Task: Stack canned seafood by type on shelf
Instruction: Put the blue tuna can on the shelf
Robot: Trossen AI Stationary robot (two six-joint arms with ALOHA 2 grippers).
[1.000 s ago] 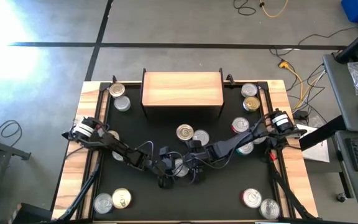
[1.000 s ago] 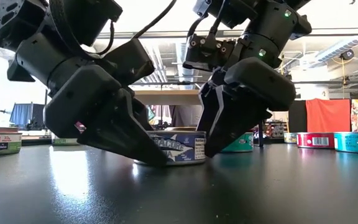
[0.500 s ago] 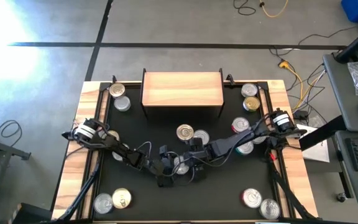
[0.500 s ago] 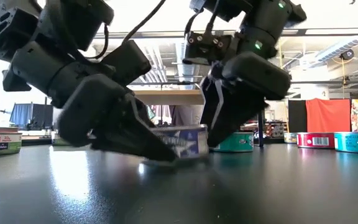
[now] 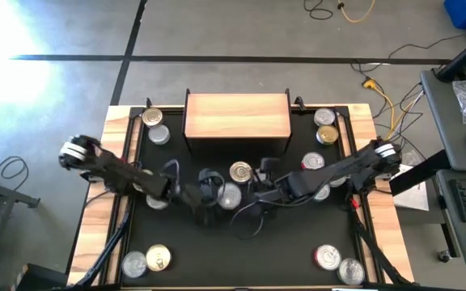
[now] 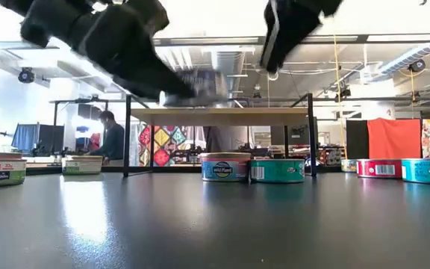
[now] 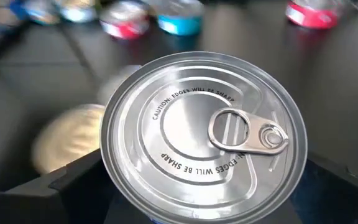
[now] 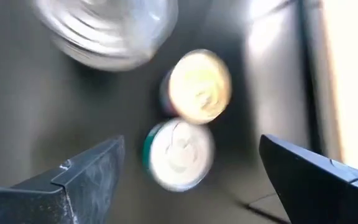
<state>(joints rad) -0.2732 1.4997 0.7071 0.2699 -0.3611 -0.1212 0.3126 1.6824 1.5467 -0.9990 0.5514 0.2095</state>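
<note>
The left claw (image 5: 217, 196) is clamped on a silver-lidded tin (image 7: 204, 140), held clear above the black desk (image 5: 241, 250) near its middle. In the left wrist view the tin sits between the two dark fingers (image 7: 61, 186) with its lid facing up, flat and level, pull ring (image 7: 232, 129) toward one side; being round, it has no long axis to speak of. In the low view this tin (image 6: 196, 84) is blurred, level with the top of the shelf (image 6: 219, 116).

The right claw (image 5: 259, 182) hovers just beside it toward the right edge, jaws wide apart and holding nothing; its fingers (image 8: 79, 180) frame a gold-lidded tin (image 8: 199, 87) and a green-sided tin (image 8: 178, 155) standing on the desk below, both blurred.

The shelf (image 5: 237, 115) stands at the middle of the far edge, its wooden top bare. The near middle of the desk is open. Other tins sit in small groups: far left corner (image 5: 153, 119), far right corner (image 5: 324, 120), near left corner (image 5: 158, 259) and near right corner (image 5: 328, 258). The arms hide some tins near the left and right edges. The labels are too small to read from above.
</note>
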